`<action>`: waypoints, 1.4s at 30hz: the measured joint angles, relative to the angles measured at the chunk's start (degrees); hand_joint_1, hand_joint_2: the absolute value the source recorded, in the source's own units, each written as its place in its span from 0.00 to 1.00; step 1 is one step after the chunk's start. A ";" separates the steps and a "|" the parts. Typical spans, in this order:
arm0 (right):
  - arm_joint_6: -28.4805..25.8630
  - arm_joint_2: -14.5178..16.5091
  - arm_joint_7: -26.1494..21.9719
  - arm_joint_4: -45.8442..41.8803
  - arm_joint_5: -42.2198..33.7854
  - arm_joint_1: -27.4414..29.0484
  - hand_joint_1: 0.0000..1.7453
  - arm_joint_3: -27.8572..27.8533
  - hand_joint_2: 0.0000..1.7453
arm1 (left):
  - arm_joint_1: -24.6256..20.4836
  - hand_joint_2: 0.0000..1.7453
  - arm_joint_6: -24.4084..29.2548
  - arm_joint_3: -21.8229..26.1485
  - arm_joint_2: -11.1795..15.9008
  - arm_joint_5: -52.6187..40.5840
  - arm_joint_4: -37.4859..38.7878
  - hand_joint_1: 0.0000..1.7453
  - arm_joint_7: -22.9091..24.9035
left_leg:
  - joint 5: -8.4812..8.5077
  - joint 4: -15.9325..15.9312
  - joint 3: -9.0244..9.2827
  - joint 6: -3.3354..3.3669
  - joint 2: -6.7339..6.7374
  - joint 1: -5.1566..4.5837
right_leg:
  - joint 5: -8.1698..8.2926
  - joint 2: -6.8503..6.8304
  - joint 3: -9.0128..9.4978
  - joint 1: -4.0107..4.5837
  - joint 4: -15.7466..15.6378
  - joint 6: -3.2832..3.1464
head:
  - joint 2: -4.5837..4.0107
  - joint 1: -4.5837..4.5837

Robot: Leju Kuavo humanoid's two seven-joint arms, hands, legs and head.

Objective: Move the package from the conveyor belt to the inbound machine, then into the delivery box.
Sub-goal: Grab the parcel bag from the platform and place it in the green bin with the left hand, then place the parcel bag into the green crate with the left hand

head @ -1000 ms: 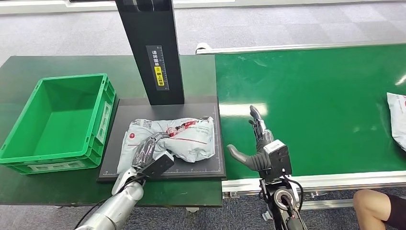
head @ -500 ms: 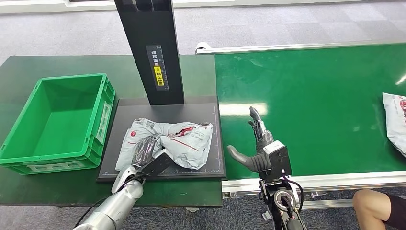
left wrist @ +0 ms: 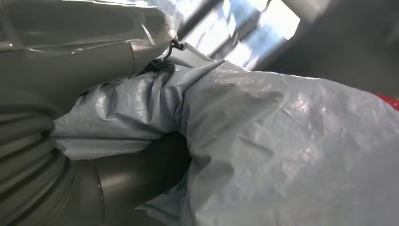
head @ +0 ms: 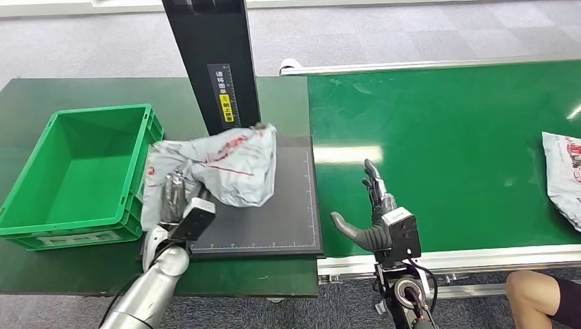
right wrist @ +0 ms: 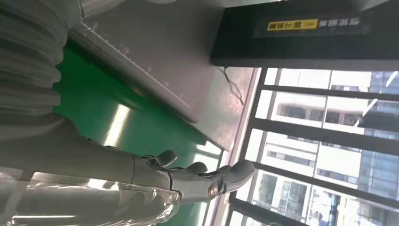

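Head view: left hand grips the grey package, lifted off the inbound machine beside the green delivery box; the move over the box and the drop remain. Right hand hovers, fingers released.

L hand lifted pkg off plate | swung toward green box | belt pkg shifted left

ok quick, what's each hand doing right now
Left hand: holding the grey package, lifted beside the green box.
Right hand: open, holding nothing, over the conveyor belt.
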 joint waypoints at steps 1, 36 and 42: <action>-0.39 -0.13 -0.10 0.00 -0.19 0.36 0.00 -0.05 1.00 | -0.34 1.00 2.20 0.59 0.56 0.06 -3.06 1.00 0.29 | 0.00 0.00 -0.03 0.00 0.00 0.00 | 0.00 0.00 -0.04 0.00 0.00 0.00 | -0.01 0.01; 1.48 1.36 1.68 -3.80 1.72 4.26 0.00 -3.72 1.00 | -29.96 1.00 2.49 33.32 21.87 -19.94 27.79 0.00 12.10 | 0.15 0.00 -0.21 -0.19 0.16 0.11 | 0.10 0.06 -0.32 0.12 0.09 -0.16 | 0.00 0.02; 2.73 1.46 1.35 -3.80 1.65 4.39 0.00 -5.09 1.00 | -24.77 1.00 -9.60 28.62 19.80 -15.04 18.83 0.00 12.65 | 0.15 0.00 -0.22 -0.18 0.15 0.11 | 0.10 0.06 -0.33 0.11 0.08 -0.16 | 0.01 0.03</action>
